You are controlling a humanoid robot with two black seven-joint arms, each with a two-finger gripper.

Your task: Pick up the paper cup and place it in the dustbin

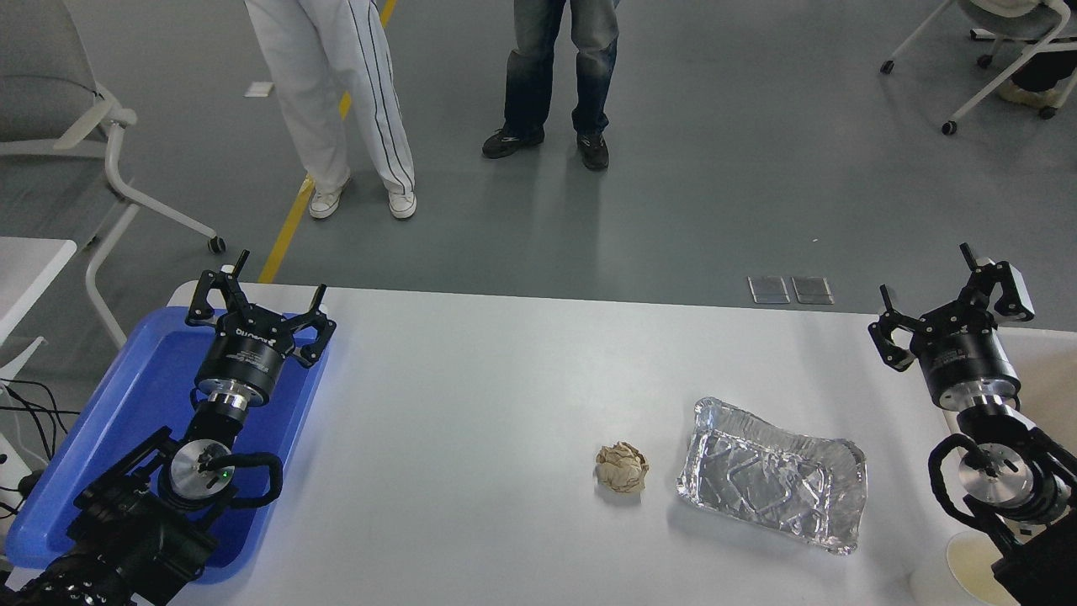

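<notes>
The paper cup (966,562) stands at the table's near right corner. Only part of its white rim and cream inside shows behind my right arm. My right gripper (925,273) hangs open and holds nothing at the table's far right edge, well beyond the cup. A beige patch of the dustbin (1053,374) shows at the picture's right edge, just right of that gripper. My left gripper (282,271) is parked open over the blue tray (109,421) at the left.
A crumpled brown paper ball (622,467) lies mid-table, with a silver foil tray (772,473) to its right. Two people's legs (362,109) stand on the floor beyond the table. Chairs stand at the far left and far right.
</notes>
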